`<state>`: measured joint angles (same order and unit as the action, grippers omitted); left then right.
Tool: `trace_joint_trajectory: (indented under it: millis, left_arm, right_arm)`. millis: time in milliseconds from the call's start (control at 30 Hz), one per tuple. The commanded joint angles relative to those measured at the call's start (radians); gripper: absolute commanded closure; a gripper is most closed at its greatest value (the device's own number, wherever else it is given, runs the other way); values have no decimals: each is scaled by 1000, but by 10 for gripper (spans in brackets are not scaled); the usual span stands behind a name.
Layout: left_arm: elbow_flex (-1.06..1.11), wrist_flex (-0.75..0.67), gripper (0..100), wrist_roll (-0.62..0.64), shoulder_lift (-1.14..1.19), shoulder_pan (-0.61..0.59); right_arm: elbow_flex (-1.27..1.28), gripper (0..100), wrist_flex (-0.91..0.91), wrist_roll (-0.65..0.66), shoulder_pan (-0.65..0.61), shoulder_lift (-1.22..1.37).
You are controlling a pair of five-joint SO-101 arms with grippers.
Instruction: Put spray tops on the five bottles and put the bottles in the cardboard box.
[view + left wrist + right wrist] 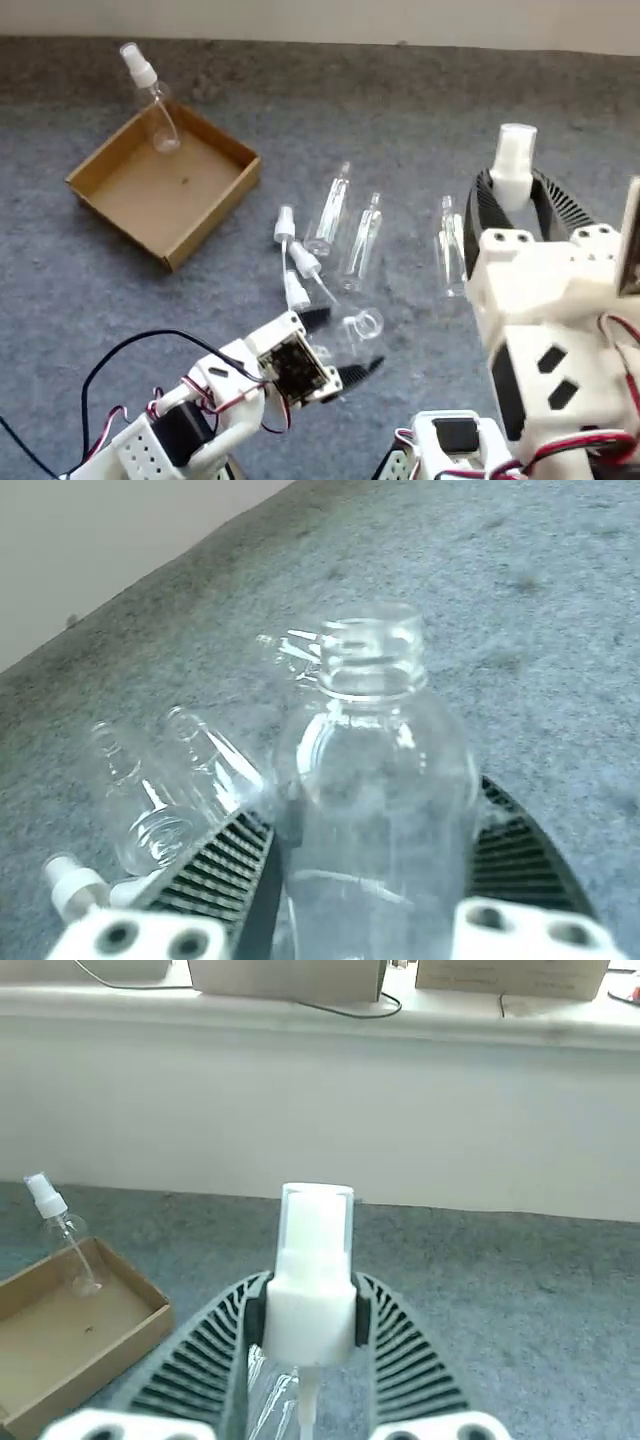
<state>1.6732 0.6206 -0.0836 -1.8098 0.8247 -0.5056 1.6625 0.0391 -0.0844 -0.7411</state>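
Left tool: closed on a clear bottle with an open neck, low over the bench.
Right tool: closed on a white spray top, held upright.
Loose spray tops: 3, lying just beside the left tool.
Lying bottles: 3, open necks, behind the loose tops.
Cardboard box: far, on the left arm's side.
Capped bottle: 1, in the box's far corner.

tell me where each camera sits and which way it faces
High view: fixed overhead, looking down on box, loose bottles, both arms.
Left wrist view: on that arm, looking along the left tool at the open bottle it grips.
Right wrist view: on that arm, facing the far wall; the right tool grips a spray top.
Shared: high and right wrist views both show the box.
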Motion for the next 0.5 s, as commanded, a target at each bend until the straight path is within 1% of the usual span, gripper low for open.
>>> trace_joint_trajectory:
  millis: [0,100,267,467]
  left_arm:
    - [21,-2,853,8,-16,61]
    - [21,-2,853,8,-16,62]
    - [21,-2,854,8,-16,58]
    - [21,-2,854,8,-16,56]
  right_arm:
    - [254,989,-145,-12,-47,-108]
    - [440,989,-252,-12,-105,-203]
    - [745,989,-492,-12,-177,-406]
    - [1053,989,-651,-15,-193,-607]
